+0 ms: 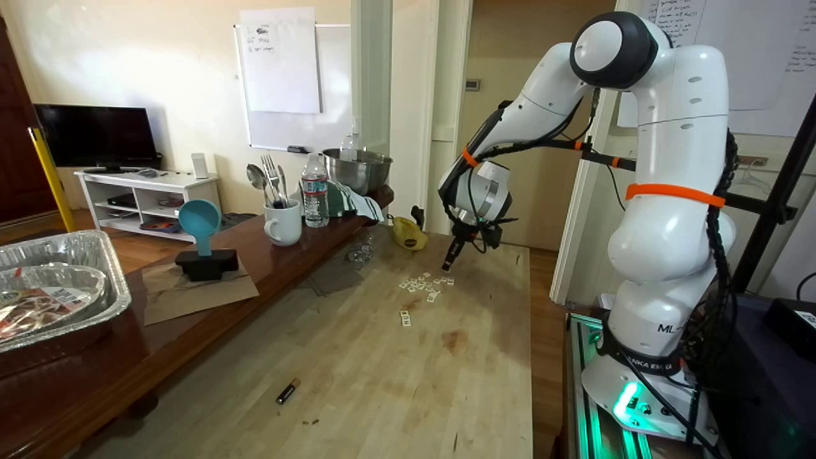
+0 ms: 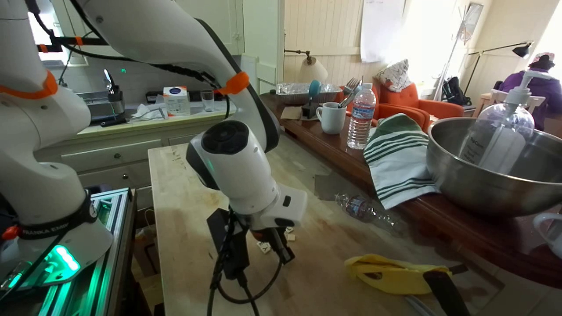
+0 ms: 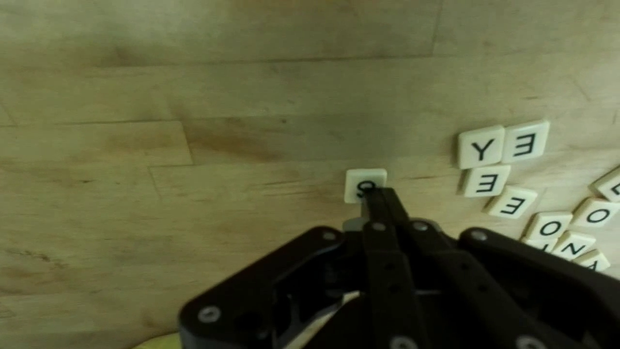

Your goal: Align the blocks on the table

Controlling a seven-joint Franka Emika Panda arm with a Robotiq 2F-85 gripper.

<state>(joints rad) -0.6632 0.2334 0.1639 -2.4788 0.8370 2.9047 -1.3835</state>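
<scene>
The blocks are small cream letter tiles on the wooden table (image 1: 376,382). A scattered group (image 1: 413,284) lies near the table's far end in an exterior view. A short straight row of tiles (image 1: 405,318) lies apart, nearer that camera. My gripper (image 3: 380,191) is shut, its fingertips together with nothing seen between them. The tips overlap a single tile (image 3: 353,183) and hide part of its letter; I cannot tell if they touch it. Y and E tiles (image 3: 489,155) and more lie to the right in the wrist view. In an exterior view, the arm partly hides the tiles (image 2: 264,247).
A yellow bag (image 2: 390,274) and a plastic bottle on its side (image 2: 369,211) lie near the gripper's end of the table. A battery (image 1: 287,391) lies toward the opposite end. A raised dark wooden counter (image 1: 146,357) with a mug (image 1: 284,223) and steel bowl (image 1: 358,172) runs alongside.
</scene>
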